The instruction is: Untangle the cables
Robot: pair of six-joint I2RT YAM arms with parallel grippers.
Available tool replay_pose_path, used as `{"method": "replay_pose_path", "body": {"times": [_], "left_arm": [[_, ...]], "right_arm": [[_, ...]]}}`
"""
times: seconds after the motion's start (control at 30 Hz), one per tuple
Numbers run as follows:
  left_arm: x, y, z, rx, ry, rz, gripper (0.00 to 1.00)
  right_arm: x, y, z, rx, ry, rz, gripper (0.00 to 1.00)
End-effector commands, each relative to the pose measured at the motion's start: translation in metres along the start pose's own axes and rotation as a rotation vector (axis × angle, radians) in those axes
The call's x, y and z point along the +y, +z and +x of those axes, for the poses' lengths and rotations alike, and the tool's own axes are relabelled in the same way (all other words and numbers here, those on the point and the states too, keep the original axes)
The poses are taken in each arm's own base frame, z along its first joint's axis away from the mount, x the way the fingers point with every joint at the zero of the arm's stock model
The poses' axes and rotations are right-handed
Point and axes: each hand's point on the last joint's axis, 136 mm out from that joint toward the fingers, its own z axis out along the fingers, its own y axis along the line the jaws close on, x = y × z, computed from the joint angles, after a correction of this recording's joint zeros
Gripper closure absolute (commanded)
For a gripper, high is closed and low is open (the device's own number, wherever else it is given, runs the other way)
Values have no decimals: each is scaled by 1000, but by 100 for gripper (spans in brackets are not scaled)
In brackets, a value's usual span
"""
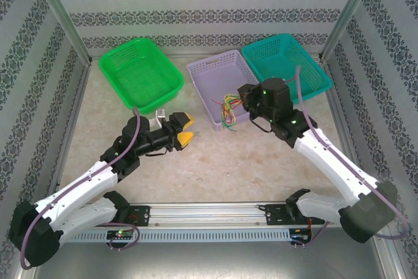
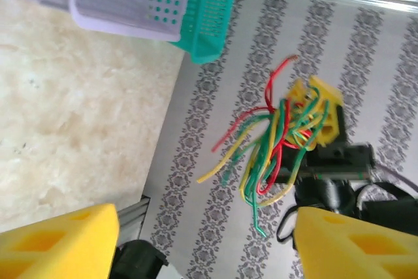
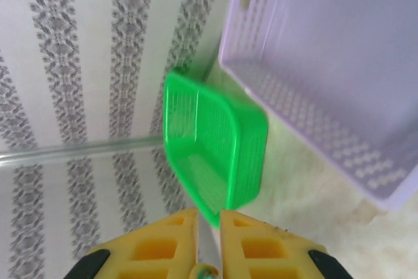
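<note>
Your right gripper pinches the cables aloft, likely so strands hang free; left gripper jaws spread, facing them.

The green basket, the purple basket and the teal basket look like smooth plastic full of little holes. The table looks like pale, matt stone. The cables look smooth and shiny.
</note>
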Motion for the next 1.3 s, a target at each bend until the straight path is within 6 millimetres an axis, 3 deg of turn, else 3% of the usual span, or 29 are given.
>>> {"method": "replay_pose_path", "body": {"times": [0.0, 0.13, 0.27, 0.37, 0.6, 0.83, 0.93, 1.07, 1.27], "left_arm": [[-18, -9, -5, -22, 207, -123, 26], [-53, 14, 13, 96, 503, -214, 25], [-49, 45, 34, 161, 749, -307, 23], [-45, 64, 46, 158, 795, -275, 20], [-51, 89, 74, 160, 934, -248, 15], [-44, 92, 89, 155, 1069, -330, 13], [-39, 94, 86, 136, 1092, -360, 3], [-43, 103, 88, 139, 1119, -353, 5], [-18, 128, 87, 193, 1152, -437, 18]], "right_arm": [[-24, -22, -6, -21, -248, 178, 100], [-22, -29, -8, -11, -322, 262, 100], [-20, -30, -1, 15, -311, 301, 100], [-19, -33, 3, 20, -280, 318, 100], [-21, -34, 10, 47, -222, 348, 100], [-26, -32, 11, 63, -190, 365, 100], [-26, -31, 13, 74, -174, 364, 100], [-27, -29, 13, 86, -142, 361, 100], [-23, -30, 13, 101, -105, 347, 100]]}}
